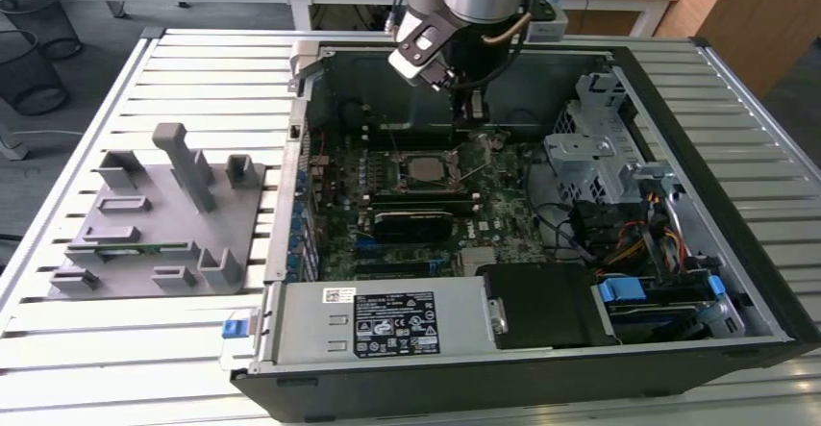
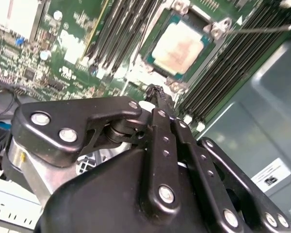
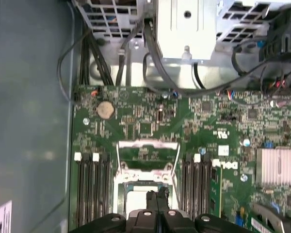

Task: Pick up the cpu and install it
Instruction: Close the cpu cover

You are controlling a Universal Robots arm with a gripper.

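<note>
From where I stand, the exterior view gives the whole setup: one slatted table [image 1: 77, 359], one open case [image 1: 539, 378] lying on it, and one grey tray [image 1: 129, 253] beside the case toward the exterior view's left. One of the tray's slots seems to hold a green board and the others look bare, though I can't be sure from this angle.

The first wrist view looks straight down at the board [image 3: 136, 121]. It picks out what the room view blurs: one drive cage [image 3: 186, 29] with cables under it, one finned heatsink [image 3: 276, 167], one coin cell [image 3: 105, 109] and three white slot clips, two left of the socket [image 3: 148, 155] and one right of it. The socket's metal plate is flipped open.

The gripper [image 1: 472, 109] hangs low inside the case over the board. In both wrist views its two black fingers meet at the tips, pressed together with nothing between them; the second wrist view [image 2: 157, 92] shows this best, and the first [image 3: 157, 199] shows only a thin seam.

There is one cpu [image 1: 424, 168], and it lies flat in the socket, not in the gripper. The second wrist view shows it plainly [image 2: 177, 47]: a small square with a pale silver top, faintly smudged tan at the middle, and a thin green edge inside the metal frame. The fingertips sit just beside the socket, apart from the chip. In the first wrist view the cpu [image 3: 136, 194] is partly hidden behind them.
</note>
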